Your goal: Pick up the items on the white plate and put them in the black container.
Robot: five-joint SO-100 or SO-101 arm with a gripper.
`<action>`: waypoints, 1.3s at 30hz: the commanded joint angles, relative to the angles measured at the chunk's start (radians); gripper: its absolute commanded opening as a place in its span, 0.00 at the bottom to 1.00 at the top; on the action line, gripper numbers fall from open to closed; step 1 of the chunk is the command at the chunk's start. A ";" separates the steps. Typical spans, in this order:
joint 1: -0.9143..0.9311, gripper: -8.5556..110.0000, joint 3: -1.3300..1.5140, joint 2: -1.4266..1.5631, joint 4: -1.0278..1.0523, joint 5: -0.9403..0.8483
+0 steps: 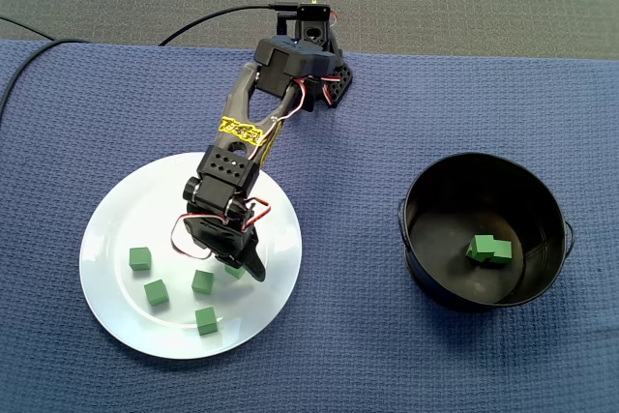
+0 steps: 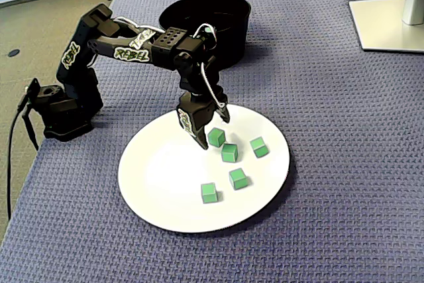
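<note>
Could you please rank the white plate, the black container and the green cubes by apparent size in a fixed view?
1. white plate
2. black container
3. green cubes, smallest; the cubes on the plate look alike in size, so I won't rank them.

Green cube (image 1: 233, 271) half hidden under the fingers (image 1: 253, 266) in a fixed view, gap between the fingers unreadable in both fixed views, black container (image 2: 235, 31) partly behind the arm (image 2: 132, 51), interior unseen there, clumped cubes (image 1: 489, 250) inside, count unclear, monitor stand (image 2: 391, 21) cut by right edge.
</note>
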 commanded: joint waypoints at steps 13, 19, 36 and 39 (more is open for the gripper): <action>-0.025 0.21 0.025 -0.008 -0.034 0.006; -0.026 0.10 0.032 -0.005 -0.052 0.031; 0.133 0.07 -0.044 0.511 -0.225 0.382; 0.160 0.07 -0.025 0.712 -0.311 0.508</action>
